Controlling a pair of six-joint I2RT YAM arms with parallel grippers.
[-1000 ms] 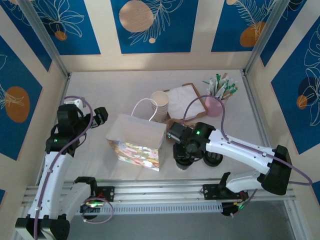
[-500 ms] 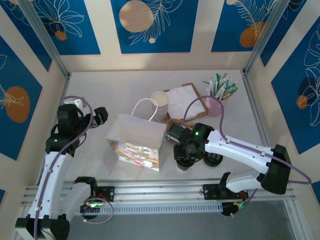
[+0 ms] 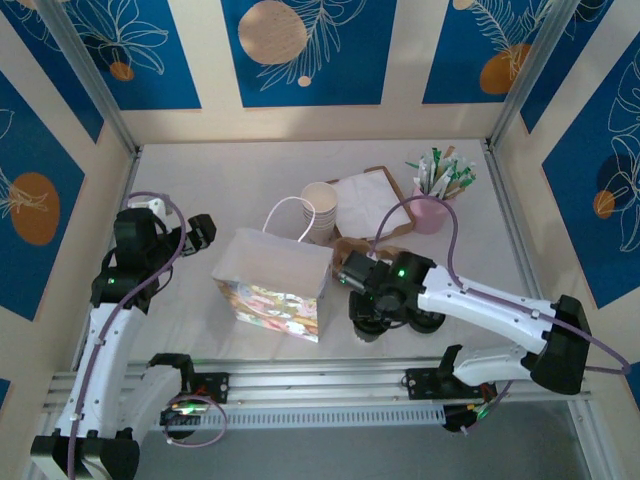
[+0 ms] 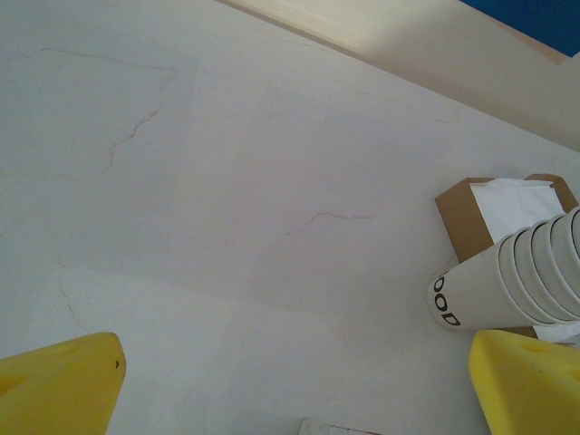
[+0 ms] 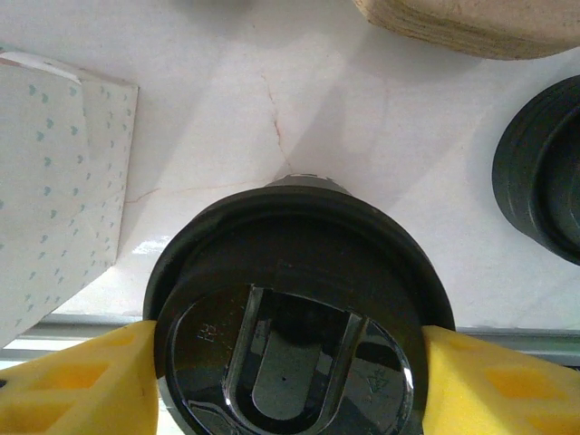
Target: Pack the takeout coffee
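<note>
To keep the coffee (image 5: pixel 290 313) upright for the paper bag (image 3: pixel 272 280) just left of it, pinches its black lid (image 5: pixel 367 263) from both sides with the right gripper (image 5: pixel 288 376) near the front edge of the table (image 5: pixel 299 109), parking the left gripper (image 4: pixel 294 385) wide open at the left side of the table.

Takeout coffee (image 5: pixel 290 317): small cup showing round, glossy black plastic lid with raised rim and U-shaped sip tab. Cup body hiding under lid. Standing upright on white table (image 5: pixel 299 109), close to near edge, right of centre. Sitting between yellow fingers (image 5: pixel 82 381) of right gripper (image 5: pixel 288 385), lid sides touching both. Patterned bag (image 5: pixel 54 181) lying just left.
</note>
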